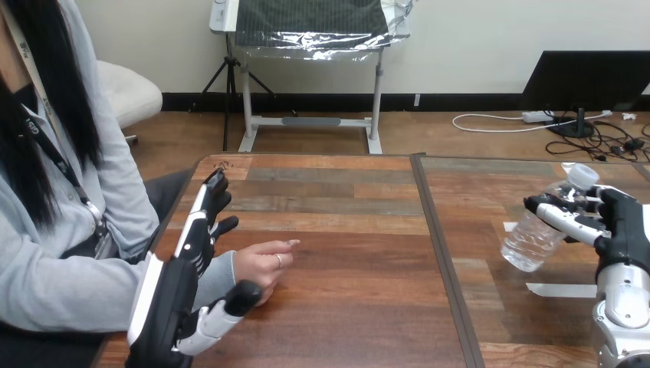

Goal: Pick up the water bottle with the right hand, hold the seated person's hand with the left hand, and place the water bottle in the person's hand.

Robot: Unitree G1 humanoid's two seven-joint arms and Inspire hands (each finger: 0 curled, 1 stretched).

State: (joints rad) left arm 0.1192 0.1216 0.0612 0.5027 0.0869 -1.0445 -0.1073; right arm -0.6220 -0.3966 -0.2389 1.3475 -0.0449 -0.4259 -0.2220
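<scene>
Item one, your right hand [625, 230]: at the view's right edge, over the right half of the wooden table [345, 307], with its fingers [563, 217] wrapped across the middle of the water bottle [533, 238] and clamped on it. Item two, the water bottle: clear plastic, tilted, with its white cap [584, 175] up and toward the far right and its base down and toward the left. The fingers cross it between cap and base, so the lower body sticks out to the left of the hand. You cannot tell from here how full it is, nor whether its base is clear of the table. Item three, two strips of white tape [562, 290] on the table: one just below the bottle's base, one partly hidden behind it. Item four, your left hand [180, 268]: at the lower left, fingers straight and pointing away from you, thumb [230, 303] stuck out to the right; it grips nothing. Item five, the person's hand [264, 263]: resting on the table's left half, lightly curled, holding nothing, well apart from the bottle. Its grey sleeve [215, 274] lies in the gap between your left fingers and thumb, and the thumb tip sits just under the heel of that hand; you cannot tell whether they touch.
</scene>
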